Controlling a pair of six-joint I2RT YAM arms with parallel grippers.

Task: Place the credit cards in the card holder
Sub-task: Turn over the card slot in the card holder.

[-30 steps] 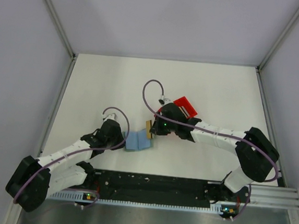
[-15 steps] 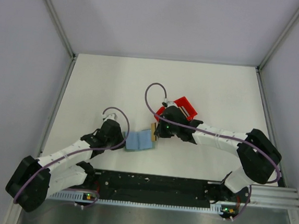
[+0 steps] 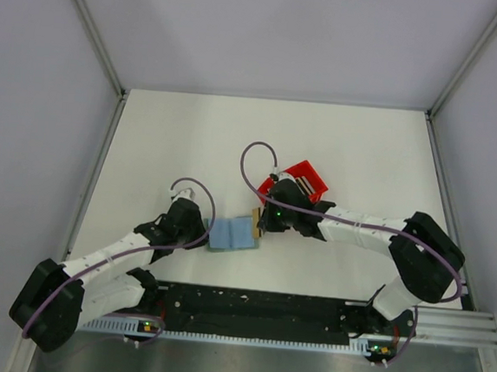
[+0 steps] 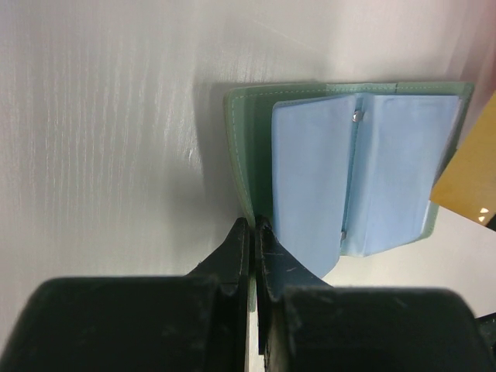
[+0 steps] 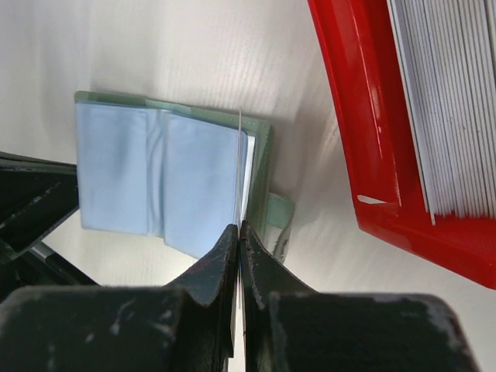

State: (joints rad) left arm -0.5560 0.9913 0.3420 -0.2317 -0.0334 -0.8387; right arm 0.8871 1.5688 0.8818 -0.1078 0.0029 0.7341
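Note:
The card holder (image 3: 231,234) lies open on the table, light blue inside with a grey-green cover (image 4: 246,132). My left gripper (image 3: 204,232) (image 4: 253,223) is shut on the cover's left edge. My right gripper (image 3: 262,225) (image 5: 239,226) is shut on a tan credit card (image 3: 256,222), held upright over the holder's right half (image 5: 201,182). In the right wrist view that card (image 5: 240,155) shows edge-on as a thin line. In the left wrist view it shows as a tan corner (image 4: 469,174) beside the holder.
A red plastic bin (image 3: 309,176) (image 5: 364,139) stands just right of the holder, behind my right wrist, with a stack of several whitish cards (image 5: 449,101) on edge inside. Frame rails run along both sides of the white table.
My right gripper has carried the tan card toward me and slightly right, from above the holder's far right corner to over its right half. The left arm has not moved.

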